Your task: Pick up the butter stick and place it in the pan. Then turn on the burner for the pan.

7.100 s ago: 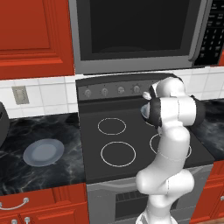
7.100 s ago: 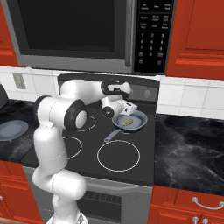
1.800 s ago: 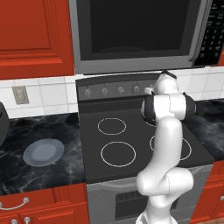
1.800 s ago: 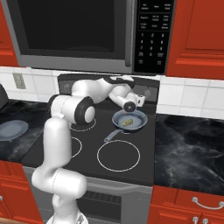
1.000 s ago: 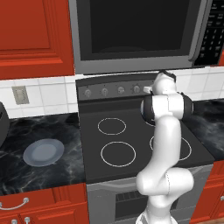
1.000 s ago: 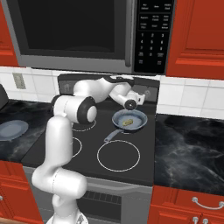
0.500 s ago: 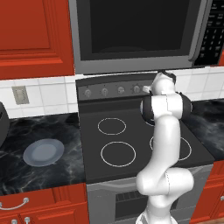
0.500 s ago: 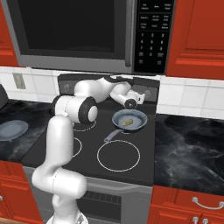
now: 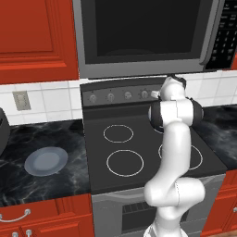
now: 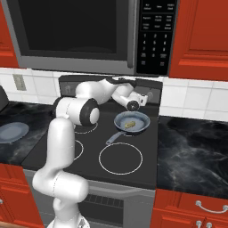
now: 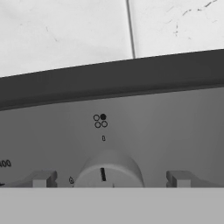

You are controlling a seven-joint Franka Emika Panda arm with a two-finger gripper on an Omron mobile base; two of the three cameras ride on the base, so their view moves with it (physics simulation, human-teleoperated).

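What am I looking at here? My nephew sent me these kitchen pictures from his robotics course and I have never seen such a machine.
It is a computer-rendered kitchen with a white robot arm on a base that can drive. Two pictures come from cameras on that base, behind the arm to its left and right. The third comes from a camera on the hand itself, looking along the gripper.

On the stove stands a small pan with a butter stick lying in it. A plate rests on the dark counter to the left.

The gripper is open and holds nothing. It is up at the stove's control panel, its fingertips on either side of a knob.
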